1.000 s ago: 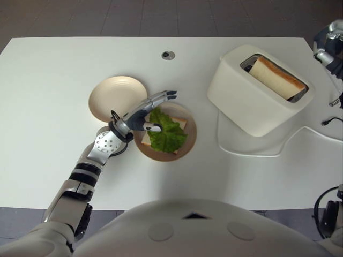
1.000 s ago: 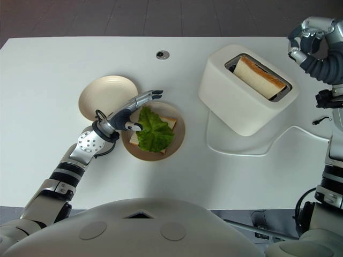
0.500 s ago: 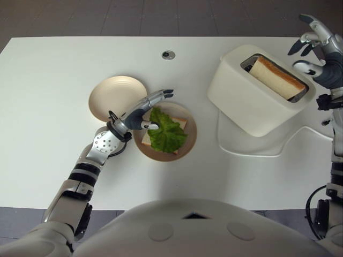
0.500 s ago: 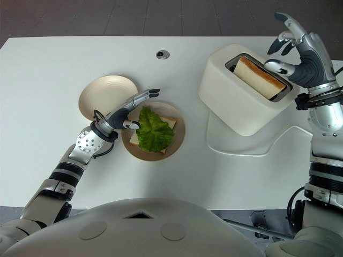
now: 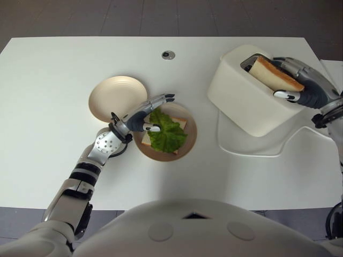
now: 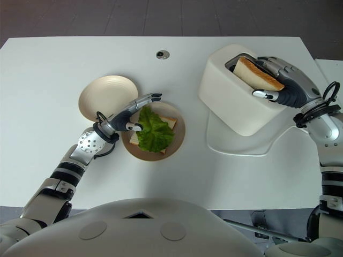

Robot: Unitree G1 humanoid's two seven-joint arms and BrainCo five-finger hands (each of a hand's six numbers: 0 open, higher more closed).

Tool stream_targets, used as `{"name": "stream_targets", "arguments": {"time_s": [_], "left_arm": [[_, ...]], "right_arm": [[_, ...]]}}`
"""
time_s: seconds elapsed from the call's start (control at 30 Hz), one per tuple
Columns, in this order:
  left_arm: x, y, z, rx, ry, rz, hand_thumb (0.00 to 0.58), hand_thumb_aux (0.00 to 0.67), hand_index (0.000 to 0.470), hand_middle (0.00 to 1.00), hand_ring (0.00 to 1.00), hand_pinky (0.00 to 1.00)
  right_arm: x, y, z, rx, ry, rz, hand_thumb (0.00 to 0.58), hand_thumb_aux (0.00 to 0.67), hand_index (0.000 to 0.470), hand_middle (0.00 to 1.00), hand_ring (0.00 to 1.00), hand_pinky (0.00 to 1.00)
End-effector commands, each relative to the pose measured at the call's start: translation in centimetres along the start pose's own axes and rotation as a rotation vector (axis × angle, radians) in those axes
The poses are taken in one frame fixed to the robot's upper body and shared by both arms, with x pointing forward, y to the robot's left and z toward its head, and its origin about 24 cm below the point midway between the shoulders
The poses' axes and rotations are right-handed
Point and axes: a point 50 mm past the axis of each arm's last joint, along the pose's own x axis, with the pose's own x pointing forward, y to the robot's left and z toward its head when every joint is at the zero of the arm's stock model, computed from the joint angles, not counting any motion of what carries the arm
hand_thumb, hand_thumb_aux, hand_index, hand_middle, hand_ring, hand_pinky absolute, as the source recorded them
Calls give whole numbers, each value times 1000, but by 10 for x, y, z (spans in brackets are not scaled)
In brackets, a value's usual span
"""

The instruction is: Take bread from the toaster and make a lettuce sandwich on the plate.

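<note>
**A:** How far along is the sandwich?

**B:** About half built, I judge. The plate (image 5: 188,145) sits on the bench (image 5: 53,80), left of the toaster (image 5: 241,104) and nearer to me. It carries a bottom slice (image 5: 181,123) with the lettuce (image 5: 166,135) laid over it, and the top is missing.

**A:** And your left hand?

**B:** My left hand (image 5: 136,114) hovers over the plate's rim on the side away from the toaster. It is stretched out flat with the fingers apart, holding nothing. A spare plate (image 5: 115,96) lies farther left of the toaster.

**A:** So which step is this?

**B:** Fetching the top slice. The bread (image 5: 274,75) stands tilted out of the toaster's slot. My right hand (image 5: 304,88) is at the toaster's right end with the forearm angled in from that side. It is still open around the bread, fingers over the far face and thumb on the near one.

**A:** Next?

**B:** Close on the bread and lift it along the slot so the crust doesn't snag. Then carry it left of the toaster and lay it flat on the lettuce.
</note>
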Motion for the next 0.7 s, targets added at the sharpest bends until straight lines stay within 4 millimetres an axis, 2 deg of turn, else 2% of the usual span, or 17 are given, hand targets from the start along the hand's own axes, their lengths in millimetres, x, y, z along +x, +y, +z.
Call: {"name": "stream_targets", "arguments": {"time_s": [0.03,0.07,0.1,0.2,0.23,0.27,0.33,0.37,0.4,0.6,0.7], "left_arm": [[2,0,-1,11,4,-22,0,0,0,0,0,0],[2,0,-1,11,5,-22,0,0,0,0,0,0],[2,0,-2,12,6,-21,0,0,0,0,0,0],[1,0,-2,12,9,-17,0,0,0,0,0,0],[1,0,-2,11,9,-15,0,0,0,0,0,0],[1,0,-3,13,11,-10,0,0,0,0,0,0],[1,1,-3,16,14,-3,0,0,0,0,0,0],[1,1,-3,16,16,1,0,0,0,0,0,0],[1,1,-4,16,17,6,0,0,0,0,0,0],[2,10,-2,0,-3,96,0,0,0,0,0,0],[1,20,8,-64,-89,189,0,0,0,0,0,0]], "right_arm": [[-2,7,-3,12,-2,48,474,384,269,0,0,0],[-2,5,-2,18,-11,34,547,510,358,0,0,0],[-1,2,1,28,-30,6,580,670,470,0,0,0],[2,-16,11,58,-91,-126,580,670,470,0,0,0],[3,-25,14,63,-108,-186,580,670,470,39,39,39],[3,-36,17,60,-126,-260,580,670,470,278,278,278],[2,-54,23,66,-161,-390,580,670,470,851,851,851],[1,-60,26,73,-179,-439,580,670,470,965,965,965],[1,-64,29,82,-198,-485,580,670,470,1000,1000,1000],[3,-77,53,164,-333,-660,580,670,470,1000,1000,1000],[11,-63,67,341,-414,-582,580,670,470,1000,1000,1000]]}}
